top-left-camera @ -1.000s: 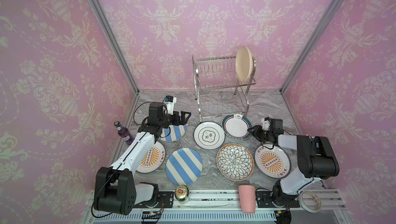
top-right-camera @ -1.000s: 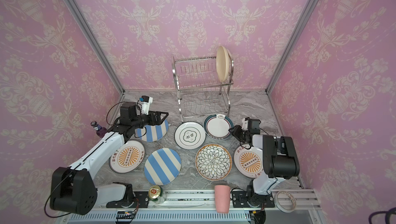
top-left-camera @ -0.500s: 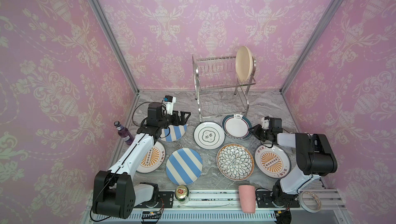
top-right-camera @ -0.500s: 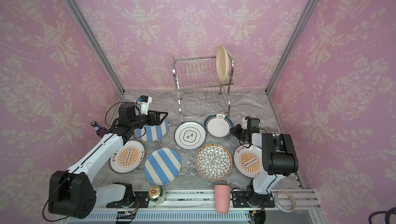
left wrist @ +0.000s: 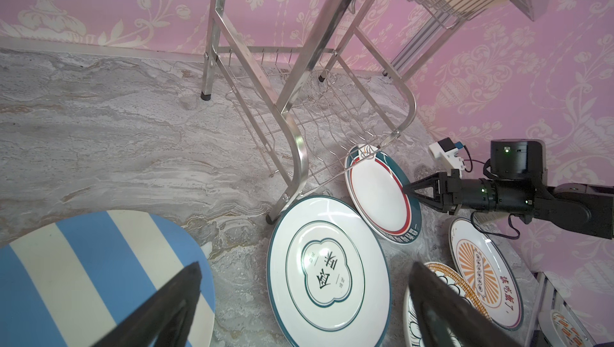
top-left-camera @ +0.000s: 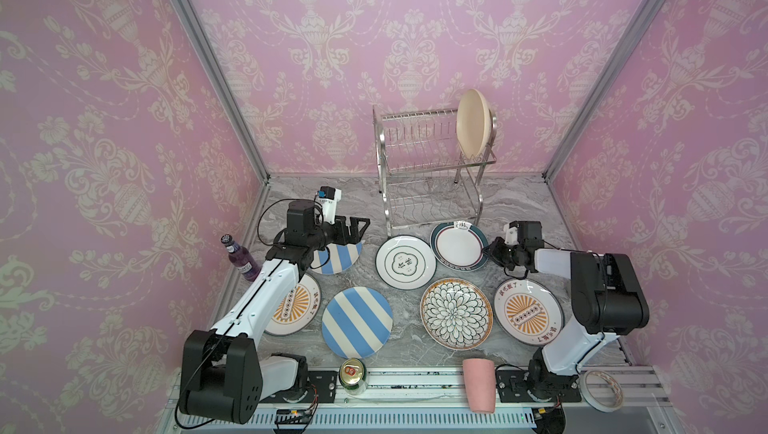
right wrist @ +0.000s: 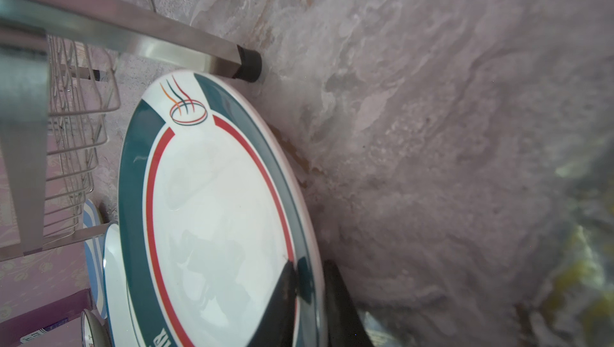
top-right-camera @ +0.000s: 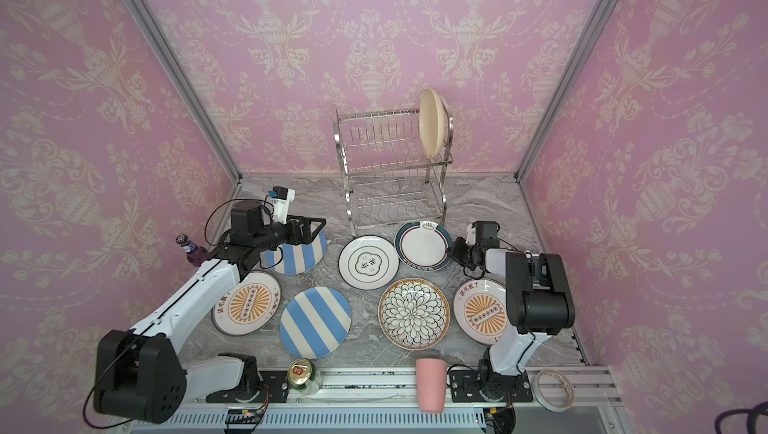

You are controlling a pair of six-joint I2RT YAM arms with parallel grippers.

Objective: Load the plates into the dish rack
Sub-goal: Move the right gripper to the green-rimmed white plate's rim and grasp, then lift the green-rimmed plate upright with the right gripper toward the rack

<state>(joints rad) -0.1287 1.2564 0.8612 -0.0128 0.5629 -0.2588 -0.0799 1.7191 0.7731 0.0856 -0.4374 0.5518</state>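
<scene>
The left jaws are hanging wide apart above the edge of a striped plate (top-left-camera: 345,261), and the right jaws are pinching the right rim of the teal-rimmed plate (top-left-camera: 455,245) on the bench (top-left-camera: 523,203). Far back, the cream plate (top-left-camera: 471,124) is standing in the top shelf of the dish rack (top-left-camera: 415,149).

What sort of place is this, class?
Probably a staged robot test booth: pink wallpapered panels in aluminium framing, white-and-black robot arms mounted on a metal rail, and a shiny steel wire dish rack.
</scene>
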